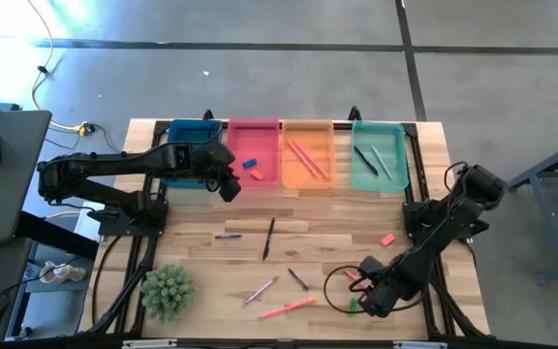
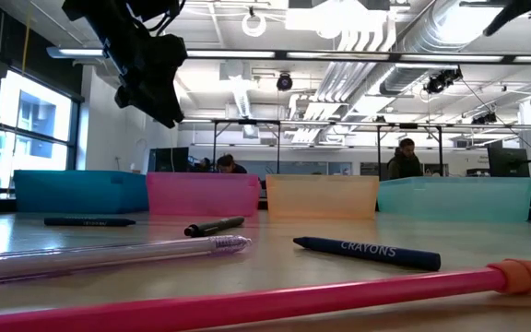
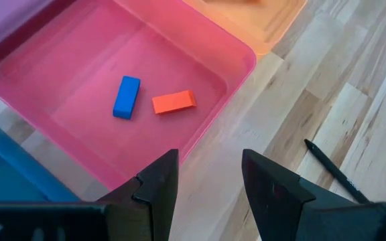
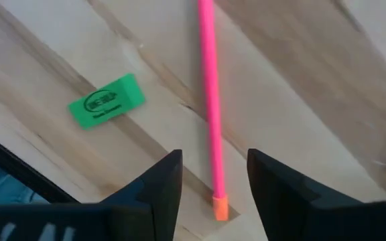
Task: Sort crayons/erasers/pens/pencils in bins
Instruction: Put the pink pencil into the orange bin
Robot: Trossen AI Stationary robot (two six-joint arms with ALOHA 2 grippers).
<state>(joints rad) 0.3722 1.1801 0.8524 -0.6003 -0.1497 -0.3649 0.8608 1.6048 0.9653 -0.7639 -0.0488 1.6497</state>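
Four bins stand in a row at the table's far edge: blue [image 1: 194,153], pink [image 1: 254,145], orange [image 1: 308,174] and teal [image 1: 379,179]. A blue eraser [image 3: 126,97] and a red eraser [image 3: 174,102] lie flat in the pink bin [image 3: 79,134]. My left gripper [image 1: 229,184] is open and empty in the air by that bin's near edge; it also shows in the left wrist view [image 3: 210,177]. My right gripper [image 1: 371,296] is open and empty at the near right. In the right wrist view [image 4: 214,174] its fingers stand on either side of a pink pencil's [image 4: 210,100] eraser end. A green eraser [image 4: 107,100] lies beside it.
A pink eraser [image 1: 387,239], another pink pencil, a black pen [image 1: 269,237], a dark stick [image 1: 228,236], a crayon [image 1: 298,279] and a clear pen [image 1: 260,291] lie loose on the wood. A small plant [image 1: 168,291] stands at the near left. Sticks lie in the orange and teal bins.
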